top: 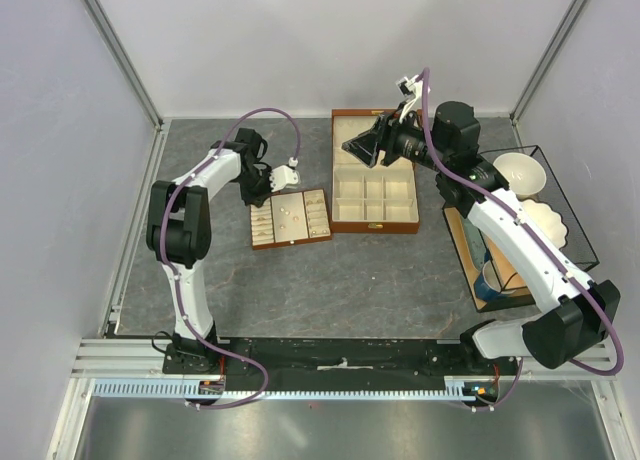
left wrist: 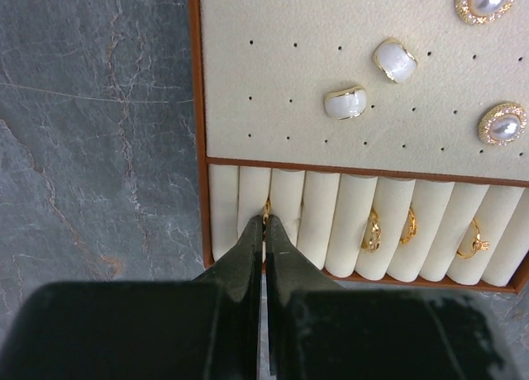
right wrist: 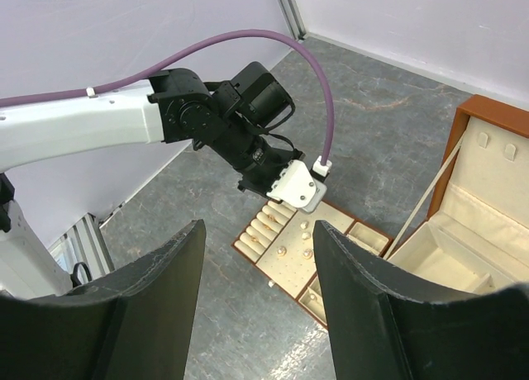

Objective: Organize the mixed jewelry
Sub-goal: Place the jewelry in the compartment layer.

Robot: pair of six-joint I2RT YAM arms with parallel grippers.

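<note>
Mid-step: seating a ring. Reading the left hand (left wrist: 264, 221) as clamped, fingers down to a sliver, on a gold ring (left wrist: 266, 208) at the tips. Ring pressed into the groove between the second and third rolls of the slotted tray (left wrist: 248, 83). Cannot tell from the wrist view whether fully seated or only touching the rolls.

Counting at least three more rings (left wrist: 372, 230) slotted in grooves toward 3 o'clock of the tips. Four pearl earrings (left wrist: 345, 102) on the pin board, 12 to 2 o'clock.

From the top view: tray on the bench (top: 350, 280) near centre, open wooden box (top: 375, 227) just beside it at 3 o'clock. Right hand (right wrist: 256, 231) part open, gripping nothing, up over the box and facing 9 o'clock toward the left arm.

Next, by judgement: press the ring a touch deeper, open only slightly to avoid spreading the rolls, then lift straight up. Risk: ring clinging to a finger and popping back out of the groove.
</note>
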